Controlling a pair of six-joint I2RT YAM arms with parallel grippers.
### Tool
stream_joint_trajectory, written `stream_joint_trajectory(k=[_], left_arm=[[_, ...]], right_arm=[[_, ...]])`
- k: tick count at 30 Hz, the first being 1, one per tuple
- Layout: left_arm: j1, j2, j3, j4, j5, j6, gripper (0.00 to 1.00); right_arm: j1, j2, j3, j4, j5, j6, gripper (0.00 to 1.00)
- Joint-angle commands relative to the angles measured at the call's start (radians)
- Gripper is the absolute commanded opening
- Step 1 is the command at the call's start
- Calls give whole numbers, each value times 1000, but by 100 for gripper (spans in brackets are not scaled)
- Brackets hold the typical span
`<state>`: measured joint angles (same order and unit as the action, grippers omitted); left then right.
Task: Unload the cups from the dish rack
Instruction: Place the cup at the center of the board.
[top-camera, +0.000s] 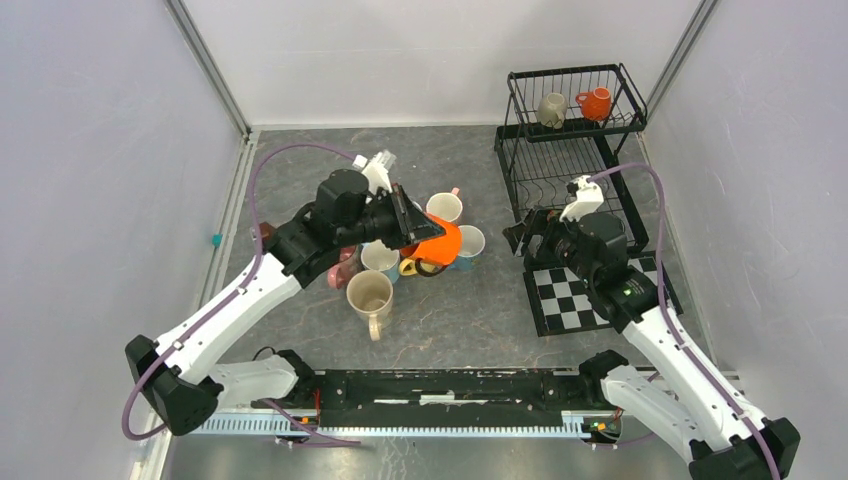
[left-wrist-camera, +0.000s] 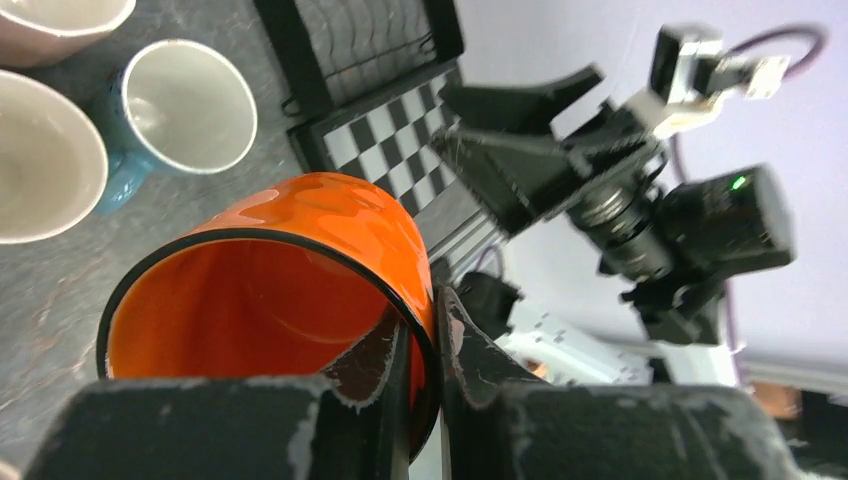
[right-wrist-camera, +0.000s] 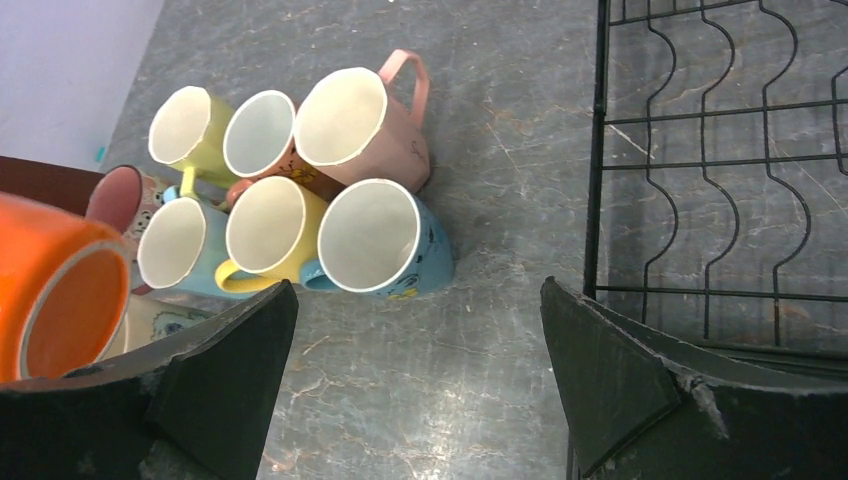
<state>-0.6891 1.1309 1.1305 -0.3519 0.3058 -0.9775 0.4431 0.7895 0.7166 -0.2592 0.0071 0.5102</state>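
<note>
Left of the dish rack (top-camera: 520, 160), the left tool (left-wrist-camera: 425, 340) clenches an orange cup (top-camera: 441, 243) by its rim over the grouped cups (top-camera: 380, 270), probably about to set it down, while the released right tool (top-camera: 522, 233) at the rack's front should next reach the two cups (top-camera: 551, 109) in its upper tier.

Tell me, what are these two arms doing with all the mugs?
They are emptying the dish rack. The left gripper pinches an orange mug by its rim, at the group of mugs on the table. The right gripper is open and empty near the rack's lower tier. The upper tier holds a grey mug and a second orange mug.
</note>
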Motion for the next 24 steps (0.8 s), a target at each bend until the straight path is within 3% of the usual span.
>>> stream_joint_trajectory(k=[1,9,15,24], left_arm=[[-82,41,138,-194,-69,258,2],[-212,189,206,-354,-209,398,2],[-282,275,206,-378,-296,432,2],[-305,375,157,-364,-366,440,2]], right_arm=[[-8,19,22,-14,41,-42,98],[-55,65,66,-97,57,-25,98],[-71,80,170,-261,277,114,98],[-71,30,175,-243,299,129,98]])
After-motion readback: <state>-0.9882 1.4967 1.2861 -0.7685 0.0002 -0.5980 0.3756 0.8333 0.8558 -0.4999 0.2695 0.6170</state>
